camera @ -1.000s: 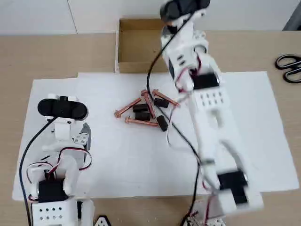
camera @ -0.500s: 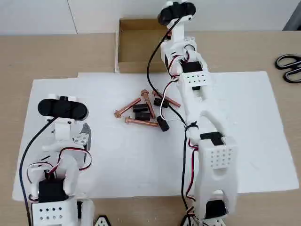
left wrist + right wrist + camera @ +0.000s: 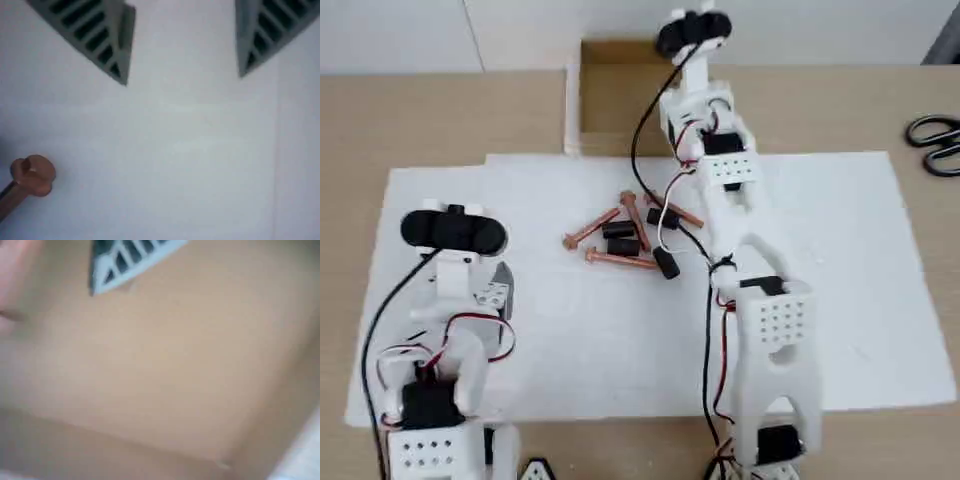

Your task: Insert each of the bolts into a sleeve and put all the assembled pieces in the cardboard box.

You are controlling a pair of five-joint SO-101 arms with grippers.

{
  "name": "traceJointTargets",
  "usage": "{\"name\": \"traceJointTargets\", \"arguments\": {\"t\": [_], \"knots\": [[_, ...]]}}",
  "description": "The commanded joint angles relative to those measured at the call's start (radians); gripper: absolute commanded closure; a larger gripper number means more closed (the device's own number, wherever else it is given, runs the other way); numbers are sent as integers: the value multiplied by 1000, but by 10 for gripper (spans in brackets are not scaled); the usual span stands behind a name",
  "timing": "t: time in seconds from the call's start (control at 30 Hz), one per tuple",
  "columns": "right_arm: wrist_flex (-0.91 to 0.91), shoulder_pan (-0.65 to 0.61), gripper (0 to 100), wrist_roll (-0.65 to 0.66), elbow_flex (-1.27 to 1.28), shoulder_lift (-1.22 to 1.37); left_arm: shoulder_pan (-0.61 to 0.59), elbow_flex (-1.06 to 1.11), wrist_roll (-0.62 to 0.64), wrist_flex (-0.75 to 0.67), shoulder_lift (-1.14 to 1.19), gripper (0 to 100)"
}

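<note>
From the high view, the left arm (image 3: 440, 330) sat at the near left of the white sheet (image 3: 570, 340) that covered the middle of the counter (image 3: 440, 110). Its left end effector (image 3: 500, 285) rested low over the sheet, well apart from the parts. The copper bolts (image 3: 620, 260) and black sleeves (image 3: 618, 230) lay loose in a small cluster near the sheet's middle, touching or crossing one another, none of them joined. The right arm (image 3: 765, 320) stretched from the near edge past that cluster to the cardboard box (image 3: 573, 100), which stood at the far edge of the sheet. A pair of scissors (image 3: 935, 140) lay on the bare counter at the far right.

In the left wrist view, the left end effector (image 3: 182, 75) was spread wide with nothing between its grey fingers (image 3: 100, 35), above the white sheet (image 3: 190, 165). The head of one copper bolt (image 3: 32, 175) lay on the sheet nearby.

In the right wrist view, a grey part of the right end effector (image 3: 125, 262) hung over the brown floor of the cardboard box (image 3: 165, 370). Whether it was spread or closed could not be told.
</note>
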Motion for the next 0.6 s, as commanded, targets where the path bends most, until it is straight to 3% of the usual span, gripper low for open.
{"name": "traceJointTargets", "arguments": {"t": [0.0, 0.17, 0.27, 0.57], "knots": [[-21, -7, 829, 12, -57, -27, -5, -4, -5, 5, -11, 863], [-12, -2, 829, 12, -137, -28, -5, -4, -5, 5, -11, 863], [87, -4, 829, 12, -229, -28, -5, -4, -5, 5, -11, 863], [734, -18, 829, 9, -790, -25, -5, -4, -5, 15, -6, 863]]}}
